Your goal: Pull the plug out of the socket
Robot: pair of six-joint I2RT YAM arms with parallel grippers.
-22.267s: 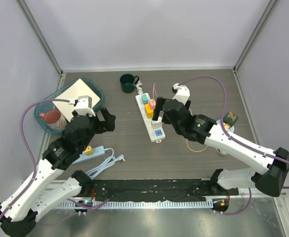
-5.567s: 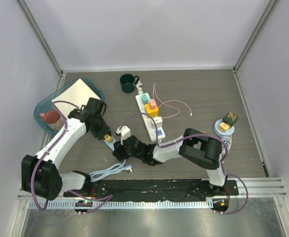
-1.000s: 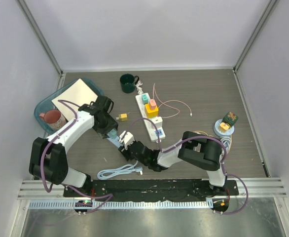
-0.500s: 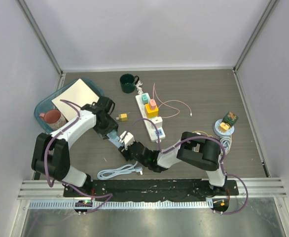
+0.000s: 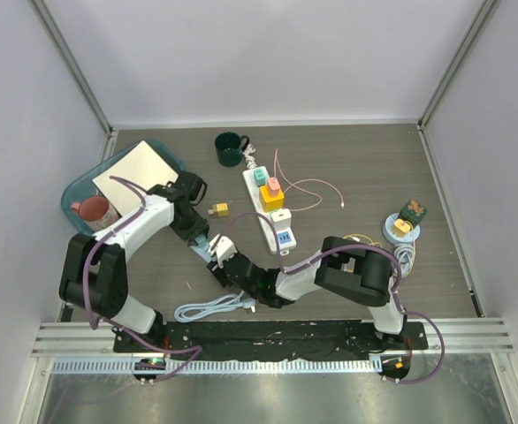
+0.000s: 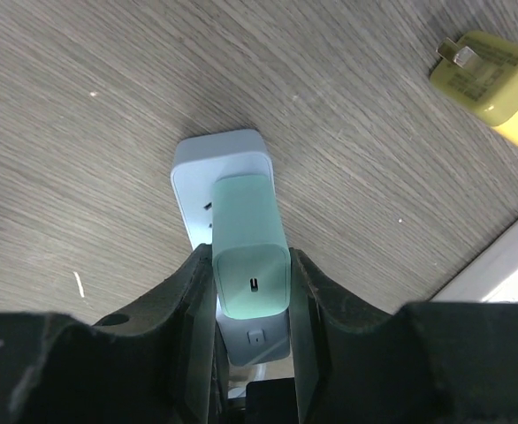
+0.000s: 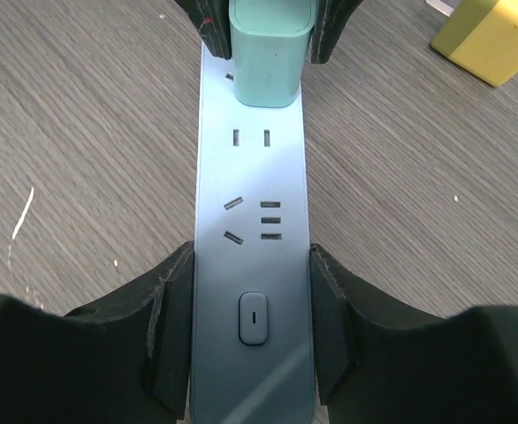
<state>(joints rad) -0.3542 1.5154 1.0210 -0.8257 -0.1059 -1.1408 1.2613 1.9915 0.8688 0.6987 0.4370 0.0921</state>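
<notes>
A mint-green plug (image 6: 250, 256) stands in the far end of a pale blue socket strip (image 6: 219, 159) lying on the wooden table. My left gripper (image 6: 252, 291) is shut on the plug, one pad against each side. In the right wrist view the socket strip (image 7: 252, 203) runs away from the camera with the plug (image 7: 270, 44) at its far end. My right gripper (image 7: 252, 327) is shut on the strip's near end, beside its switch. From above, the left gripper (image 5: 197, 231) partly hides the plug, and the right gripper (image 5: 228, 265) lies low on the table.
A loose yellow plug (image 5: 217, 209) lies just behind the left gripper. A white power strip (image 5: 270, 212) with several plugs, a green mug (image 5: 231, 148), a teal tray (image 5: 82, 190), a coiled pale cable (image 5: 210, 307) and a thin pink wire (image 5: 308, 185) surround the arms.
The left jaws have narrowed onto the mint plug in the last second. The right gripper keeps its hold on the strip. The yellow plug, on the strip seconds ago, lies loose.
</notes>
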